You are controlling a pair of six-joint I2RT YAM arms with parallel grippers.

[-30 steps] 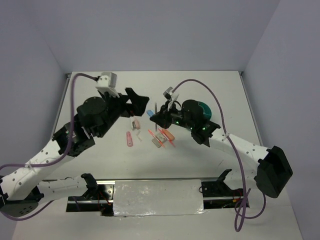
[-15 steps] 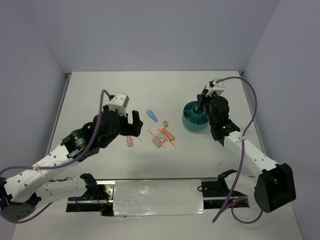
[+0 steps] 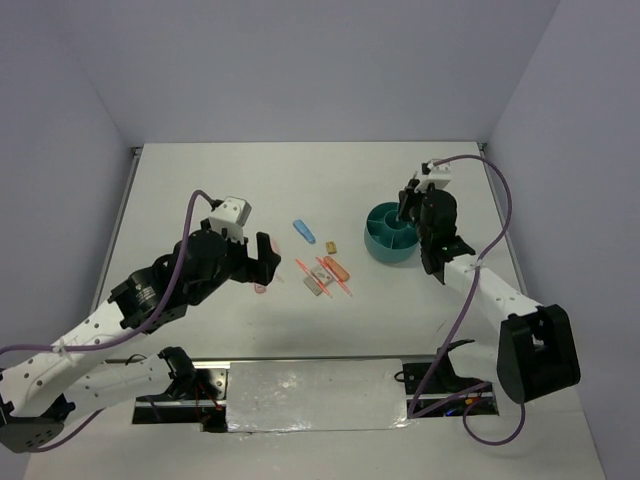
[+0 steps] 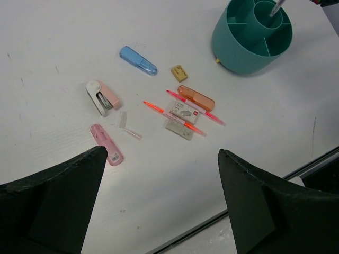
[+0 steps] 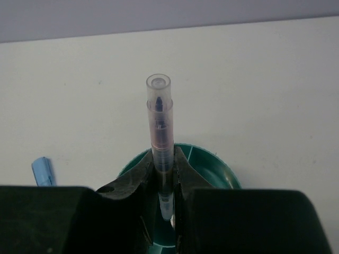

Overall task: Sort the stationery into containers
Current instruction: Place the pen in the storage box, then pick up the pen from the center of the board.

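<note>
My right gripper (image 5: pixel 164 170) is shut on a clear grey pen (image 5: pixel 159 127) held upright over the round teal cup (image 5: pixel 214 165), its lower tip inside the cup. From above, the right gripper (image 3: pixel 411 207) hovers at the cup (image 3: pixel 384 246). My left gripper (image 4: pixel 163 152) is open and empty, well above the table near a pink piece (image 4: pixel 106 144). Loose on the table lie a blue piece (image 4: pixel 138 60), a tan block (image 4: pixel 179 72), an orange piece (image 4: pixel 196 97), two orange-red pens (image 4: pixel 170 117) and white-grey blocks (image 4: pixel 185 112).
A pink-and-white stapler-like item (image 4: pixel 101 97) and a small clear piece (image 4: pixel 123 118) lie left of the pile. The table's near edge (image 4: pixel 296 172) runs well clear of the left gripper. From above, the left gripper (image 3: pixel 262 262) partly covers the pink piece.
The right gripper carried the pen from the pile over to the teal cup and is still moving there. The left arm swung down and back, ending well above the pink piece.
</note>
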